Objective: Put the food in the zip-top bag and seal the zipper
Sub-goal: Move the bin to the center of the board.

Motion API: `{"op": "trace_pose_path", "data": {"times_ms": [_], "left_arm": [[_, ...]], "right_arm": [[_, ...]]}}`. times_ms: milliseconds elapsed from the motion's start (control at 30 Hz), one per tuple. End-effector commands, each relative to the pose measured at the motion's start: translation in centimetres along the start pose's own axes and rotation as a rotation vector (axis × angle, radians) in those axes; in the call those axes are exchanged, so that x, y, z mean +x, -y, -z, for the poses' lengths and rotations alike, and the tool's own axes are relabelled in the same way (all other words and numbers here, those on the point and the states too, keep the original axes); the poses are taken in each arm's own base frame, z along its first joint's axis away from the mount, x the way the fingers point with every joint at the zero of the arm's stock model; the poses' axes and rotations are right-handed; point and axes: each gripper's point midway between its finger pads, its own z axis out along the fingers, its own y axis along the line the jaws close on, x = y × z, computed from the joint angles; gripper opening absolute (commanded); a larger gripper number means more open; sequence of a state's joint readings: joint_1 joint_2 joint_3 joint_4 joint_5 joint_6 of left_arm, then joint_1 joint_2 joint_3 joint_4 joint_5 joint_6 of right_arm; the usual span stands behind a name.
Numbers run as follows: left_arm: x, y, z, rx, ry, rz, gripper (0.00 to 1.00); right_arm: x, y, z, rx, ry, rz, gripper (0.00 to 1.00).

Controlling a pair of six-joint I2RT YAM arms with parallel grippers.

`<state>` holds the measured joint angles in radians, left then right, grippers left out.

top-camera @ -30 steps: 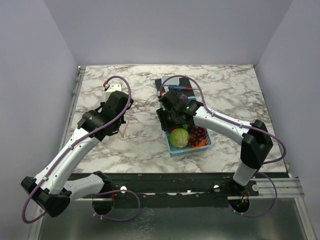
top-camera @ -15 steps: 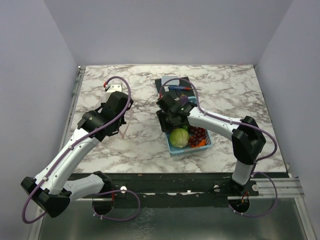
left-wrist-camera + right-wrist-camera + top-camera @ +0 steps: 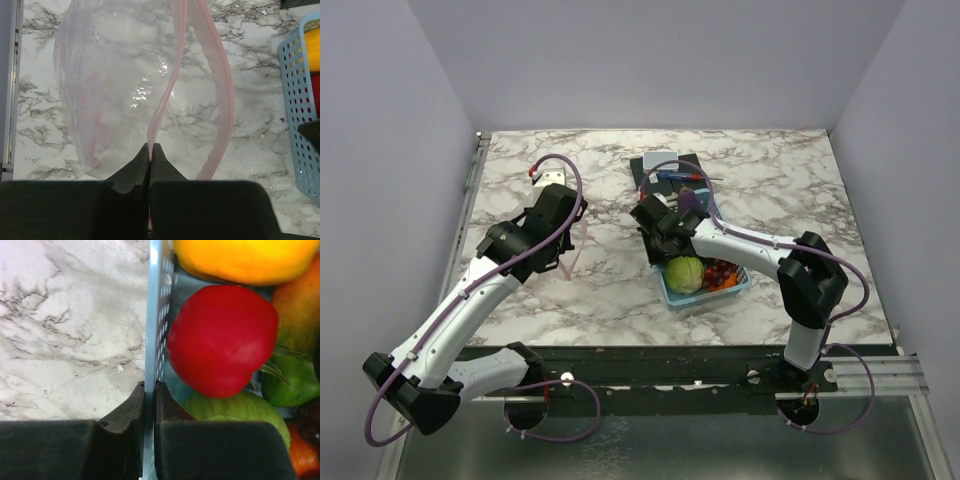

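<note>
The zip-top bag hangs open below my left gripper, which is shut on one side of its pink zipper; the other side bows away. From above the gripper sits left of centre and only a pink sliver of bag shows. My right gripper is shut on the left wall of the light-blue basket. The food lies inside: a red piece, a yellow piece, the green cabbage and purple grapes. Seen from above, the right gripper is at the middle of the basket's left side.
A dark tray with small blue and red items lies behind the basket. A small white block sits at the back centre. The basket's perforated wall is to the right of the bag. Bare marble lies between the bag and the basket.
My right gripper has shifted slightly left and the basket has turned and slid a little with it. My left arm and the bag have stayed put.
</note>
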<state>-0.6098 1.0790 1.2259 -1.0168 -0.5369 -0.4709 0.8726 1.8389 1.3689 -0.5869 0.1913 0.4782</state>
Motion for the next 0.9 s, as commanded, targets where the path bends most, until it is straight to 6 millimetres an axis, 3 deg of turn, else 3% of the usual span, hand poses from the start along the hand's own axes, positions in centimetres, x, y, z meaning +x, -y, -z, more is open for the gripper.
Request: {"op": "trace_pose_path", "data": {"times_ms": [0, 67, 633, 867], "left_arm": [[0.4, 1.1, -0.3, 0.045, -0.021, 0.017, 0.00], [0.4, 1.5, -0.4, 0.060, -0.025, 0.020, 0.00], [1.3, 4.0, -0.6, 0.149, -0.054, 0.052, 0.00], [1.9, 6.4, -0.4, 0.210, -0.075, 0.067, 0.00]], "right_arm": [[0.9, 2.5, -0.2, 0.111, 0.016, 0.008, 0.05], [0.8, 3.0, 0.2, 0.127, 0.035, -0.001, 0.01], [2.1, 8.9, 1.4, 0.255, 0.073, -0.060, 0.01], [2.2, 11.0, 1.7, 0.271, 0.075, -0.081, 0.01]]}}
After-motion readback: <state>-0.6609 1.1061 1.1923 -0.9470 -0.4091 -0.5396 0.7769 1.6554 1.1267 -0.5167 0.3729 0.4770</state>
